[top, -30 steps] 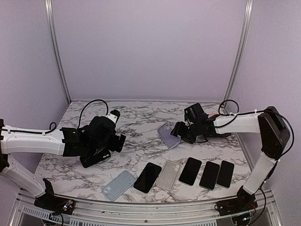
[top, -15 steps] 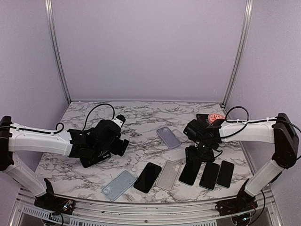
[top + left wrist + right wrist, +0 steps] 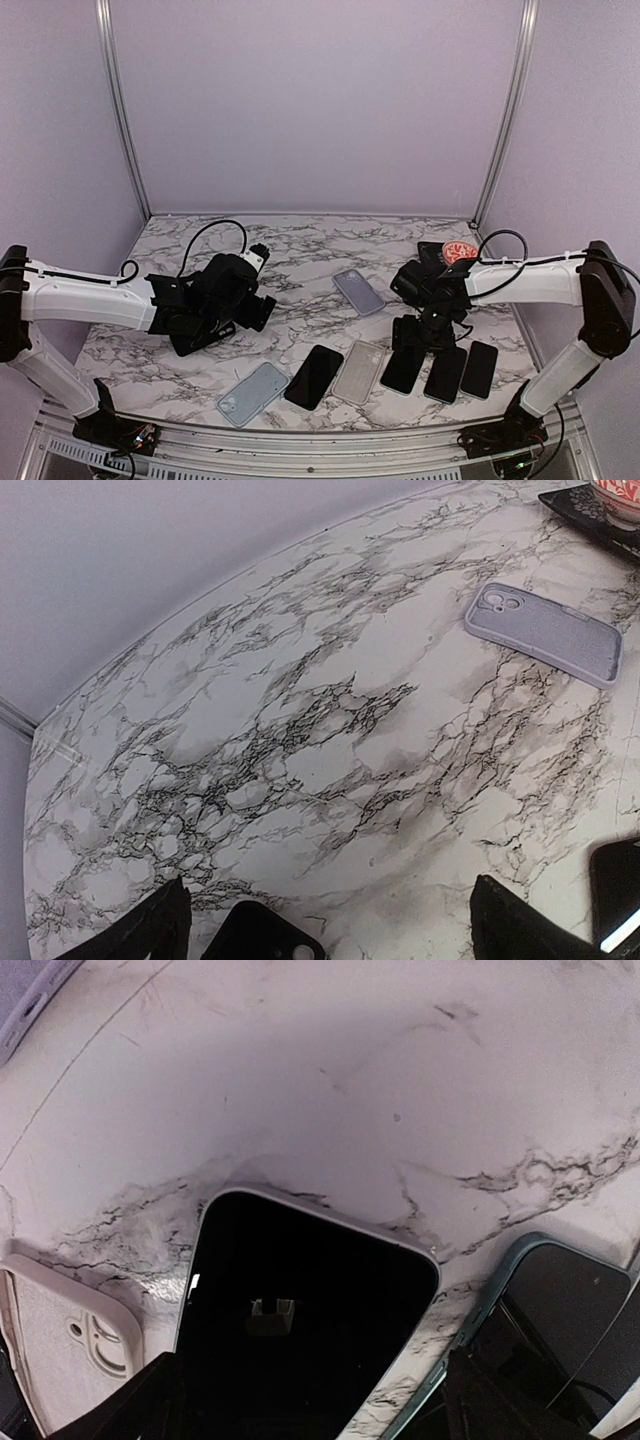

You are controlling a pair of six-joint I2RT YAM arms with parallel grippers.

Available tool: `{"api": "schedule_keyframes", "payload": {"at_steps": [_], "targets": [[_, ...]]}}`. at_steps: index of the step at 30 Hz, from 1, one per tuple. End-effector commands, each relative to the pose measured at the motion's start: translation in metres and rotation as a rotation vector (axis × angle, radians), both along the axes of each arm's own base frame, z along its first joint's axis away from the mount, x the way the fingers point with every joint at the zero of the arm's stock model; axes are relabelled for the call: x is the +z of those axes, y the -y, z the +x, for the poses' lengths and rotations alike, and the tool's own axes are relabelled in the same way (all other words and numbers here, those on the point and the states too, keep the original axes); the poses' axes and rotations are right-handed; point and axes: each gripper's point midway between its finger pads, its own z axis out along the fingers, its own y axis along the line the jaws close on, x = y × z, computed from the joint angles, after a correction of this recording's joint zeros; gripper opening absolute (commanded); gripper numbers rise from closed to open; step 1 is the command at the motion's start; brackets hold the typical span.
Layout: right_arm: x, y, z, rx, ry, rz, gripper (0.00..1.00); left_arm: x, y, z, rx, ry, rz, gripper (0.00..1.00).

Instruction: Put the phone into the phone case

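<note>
A lilac phone case [image 3: 358,291] lies flat and open side up at mid table; it also shows in the left wrist view [image 3: 545,632]. Near the front edge is a row of phones and cases. My right gripper [image 3: 422,335] is open and hangs low over the far end of a black-screened phone with a pale rim [image 3: 300,1320], which lies between its fingers [image 3: 130,1410]. My left gripper [image 3: 212,325] is open and empty, with a black item with a camera hole [image 3: 262,935] on the table below it.
In the row, a clear case [image 3: 60,1350] lies left of the pale-rimmed phone and a teal-edged phone [image 3: 540,1310] lies right of it. A light blue phone [image 3: 253,392] case and a black phone [image 3: 313,376] lie further left. A black tray with a red bowl [image 3: 455,252] stands behind the right arm.
My right gripper let go of the lilac case, which now lies flat, and swung forward and down to the row of phones. My left arm shifted slightly.
</note>
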Motion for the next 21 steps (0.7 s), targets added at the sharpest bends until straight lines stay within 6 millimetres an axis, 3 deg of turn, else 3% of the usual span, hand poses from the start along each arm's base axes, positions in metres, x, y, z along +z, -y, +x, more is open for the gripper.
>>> {"api": "schedule_keyframes", "payload": {"at_steps": [1,6,14,18,21], "targets": [[-0.006,-0.017,-0.006,-0.040,-0.028,0.079,0.98,-0.002,0.000,0.002,-0.004,0.000,-0.001,0.98],[-0.013,-0.022,-0.005,-0.010,-0.055,0.049,0.99,-0.002,0.001,0.003,-0.005,-0.002,-0.002,0.98],[-0.027,-0.025,-0.004,0.052,-0.060,0.034,0.88,-0.001,-0.006,0.005,0.009,0.007,0.009,0.98],[-0.023,-0.043,0.020,0.165,-0.025,0.016,0.81,-0.002,-0.008,0.007,0.017,0.008,0.015,0.98],[-0.021,-0.072,0.027,0.314,-0.018,0.105,0.74,-0.002,-0.009,0.007,0.020,0.009,0.011,0.98]]}}
